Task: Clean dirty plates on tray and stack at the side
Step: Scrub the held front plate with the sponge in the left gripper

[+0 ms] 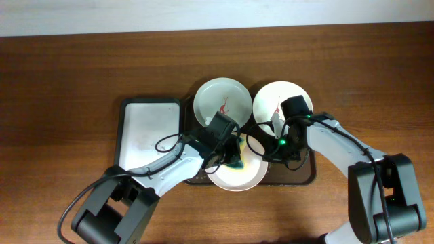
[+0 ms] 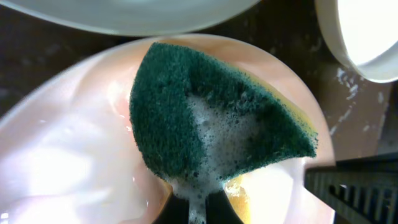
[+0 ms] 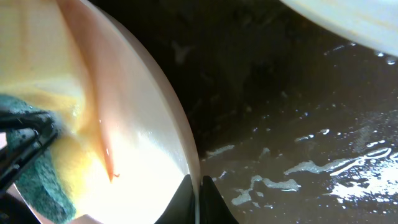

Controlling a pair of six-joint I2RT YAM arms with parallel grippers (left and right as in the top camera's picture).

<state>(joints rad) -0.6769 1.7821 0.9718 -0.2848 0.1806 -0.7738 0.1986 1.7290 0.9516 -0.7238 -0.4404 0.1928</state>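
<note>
Overhead, plates: on tray (image 1: 306,171) I see two white plates (image 1: 281,102) at the back, front plate (image 1: 252,177) before them.
Overhead, arms: left gripper (image 1: 232,152) is over front plate with sponge (image 1: 239,163); right gripper (image 1: 277,152) is at its right rim.
Left wrist: foamy sponge (image 2: 205,124) is clenched in left gripper and rests on front plate (image 2: 74,155), green side to my camera.
Right wrist: right gripper (image 3: 199,190) is closed on the rim of front plate (image 3: 149,137); wet tray (image 3: 298,124) lies just beside.
</note>
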